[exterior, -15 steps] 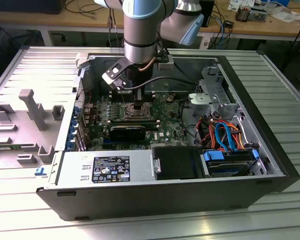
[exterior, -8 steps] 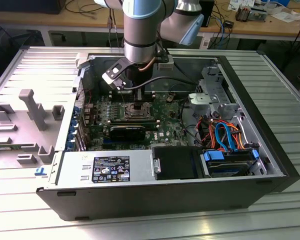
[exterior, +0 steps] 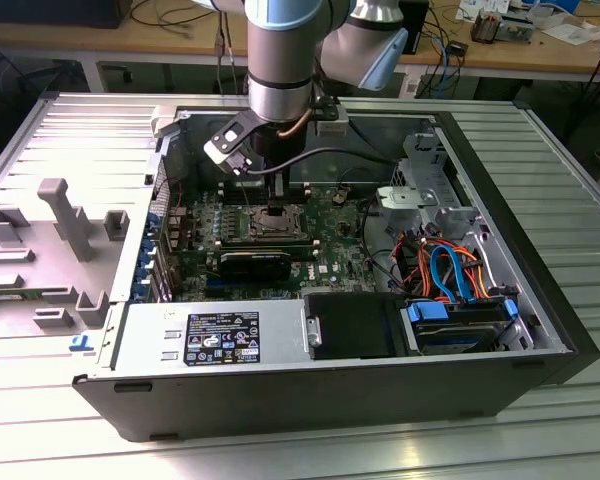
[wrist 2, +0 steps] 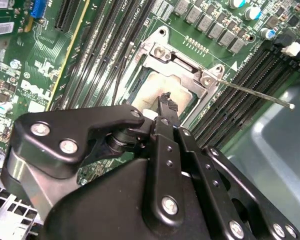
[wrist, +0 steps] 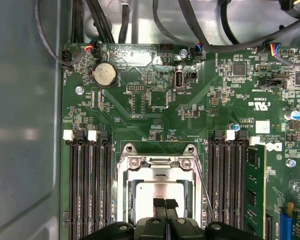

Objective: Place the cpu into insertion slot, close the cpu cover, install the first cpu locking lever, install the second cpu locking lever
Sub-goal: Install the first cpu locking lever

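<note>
we see the arm reaching straight down into the open computer case (exterior: 280,400), which lies on its side on the ribbed table (exterior: 540,150). the gripper (exterior: 278,208) hangs over the green motherboard (exterior: 330,235), toward the far middle of the case, right above the insertion slot (wrist: 157,148). in the first wrist view its two black fingertips (wrist: 160,204) sit pressed side by side, a narrow hand with nothing between them that we can make out. the cpu (wrist: 157,190) lies flat in the slot, its silvery top showing through the window of the cpu cover (wrist: 140,172), and the cover lies down over it (the frame looks level with the socket in both wrist views). the fingertips are just over the cpu's top; we cannot tell whether they touch it. a thin locking lever (wrist 2: 255,93) juts out from one corner of the socket, over the black memory slots (wrist 2: 235,117). on the near side, toward the exterior view's right, sit a black drive box (exterior: 350,325) and coloured cables (exterior: 450,265).
</note>
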Motion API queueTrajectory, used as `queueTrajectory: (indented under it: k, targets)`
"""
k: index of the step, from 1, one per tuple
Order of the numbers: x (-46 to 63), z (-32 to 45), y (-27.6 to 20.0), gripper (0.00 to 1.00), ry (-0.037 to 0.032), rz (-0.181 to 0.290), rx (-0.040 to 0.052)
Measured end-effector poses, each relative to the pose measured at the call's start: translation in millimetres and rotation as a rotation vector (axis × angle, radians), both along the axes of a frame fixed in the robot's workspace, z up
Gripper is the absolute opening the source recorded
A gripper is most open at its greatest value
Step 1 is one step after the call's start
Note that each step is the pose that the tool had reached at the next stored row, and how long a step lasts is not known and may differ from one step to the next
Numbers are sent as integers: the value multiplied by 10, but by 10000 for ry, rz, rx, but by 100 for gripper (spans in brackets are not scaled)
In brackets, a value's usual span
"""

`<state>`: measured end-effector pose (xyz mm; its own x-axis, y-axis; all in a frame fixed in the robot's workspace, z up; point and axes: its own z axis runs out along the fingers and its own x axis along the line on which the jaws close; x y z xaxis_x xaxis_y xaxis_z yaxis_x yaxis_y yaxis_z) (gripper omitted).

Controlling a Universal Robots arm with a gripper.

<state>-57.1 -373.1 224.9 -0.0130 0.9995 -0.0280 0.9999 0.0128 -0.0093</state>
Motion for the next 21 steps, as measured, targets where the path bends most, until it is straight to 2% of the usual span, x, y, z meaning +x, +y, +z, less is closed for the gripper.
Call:
queueTrajectory:
  k: [5,13,19,21]
  targets:
    - [0,127,0,11,0,0,0]
    - [0,270,0,11,1,0,-3]
    - [3,361,0,11,11,0,-3]
    - [3,363,0,11,12,0,-11]
